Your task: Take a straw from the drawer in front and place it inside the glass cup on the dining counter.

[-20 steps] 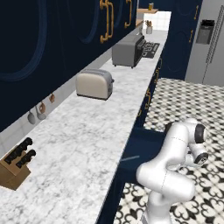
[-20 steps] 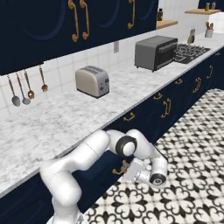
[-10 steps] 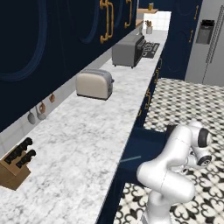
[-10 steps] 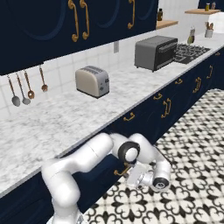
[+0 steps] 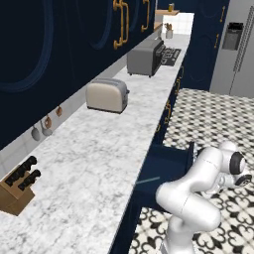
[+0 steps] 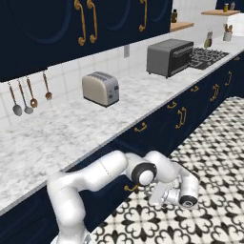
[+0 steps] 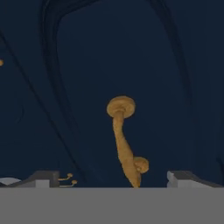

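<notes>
Since the earlier frame the gripper (image 7: 111,179) is spreading apart, letting go of the curved brass handle (image 7: 124,140). That's leaving the shallow navy-blue drawer (image 5: 166,171) pulled out, exposing the thin pale straw (image 5: 148,180) for picking.

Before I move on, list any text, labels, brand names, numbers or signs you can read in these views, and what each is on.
None can be read.
Toaster: no visible marking.
Toaster oven: no visible marking.
Fridge dispenser panel: too small and blurred to tell.
Drawer front and its brass handle: plain, no text.
</notes>
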Controlling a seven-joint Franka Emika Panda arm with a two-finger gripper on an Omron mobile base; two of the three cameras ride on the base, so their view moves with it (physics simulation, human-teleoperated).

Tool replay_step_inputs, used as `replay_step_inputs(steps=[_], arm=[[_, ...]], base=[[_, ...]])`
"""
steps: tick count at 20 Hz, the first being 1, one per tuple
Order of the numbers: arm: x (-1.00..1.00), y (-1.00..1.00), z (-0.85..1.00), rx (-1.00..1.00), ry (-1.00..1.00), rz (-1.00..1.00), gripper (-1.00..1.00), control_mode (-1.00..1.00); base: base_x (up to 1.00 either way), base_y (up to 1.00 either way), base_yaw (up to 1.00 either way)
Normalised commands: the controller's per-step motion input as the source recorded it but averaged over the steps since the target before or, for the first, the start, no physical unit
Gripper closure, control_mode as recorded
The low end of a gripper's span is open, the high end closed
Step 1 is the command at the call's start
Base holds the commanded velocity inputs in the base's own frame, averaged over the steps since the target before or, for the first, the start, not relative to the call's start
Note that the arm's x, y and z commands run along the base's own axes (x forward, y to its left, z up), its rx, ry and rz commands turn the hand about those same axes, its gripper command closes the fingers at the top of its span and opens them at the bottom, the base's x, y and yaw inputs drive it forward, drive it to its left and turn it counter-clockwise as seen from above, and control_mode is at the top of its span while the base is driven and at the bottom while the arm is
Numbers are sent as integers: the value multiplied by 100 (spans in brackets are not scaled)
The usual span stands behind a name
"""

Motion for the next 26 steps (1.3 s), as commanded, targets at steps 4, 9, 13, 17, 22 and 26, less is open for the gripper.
replay_step_inputs(steps=[4,9,13,17,22,26], arm=[[-42,22,81,-21,-4,0,-100,-100],[-13,51,95,-35,-4,1,-100,-100],[-4,59,89,-31,0,0,-100,-100],[0,47,91,-29,0,0,-100,-100],[0,12,90,-27,0,-1,-100,-100],[1,37,40,-26,7,-5,-100,-100]], base=[[0,0,0],[0,0,0],[0,0,0],[0,0,0],[0,0,0],[0,0,0]])
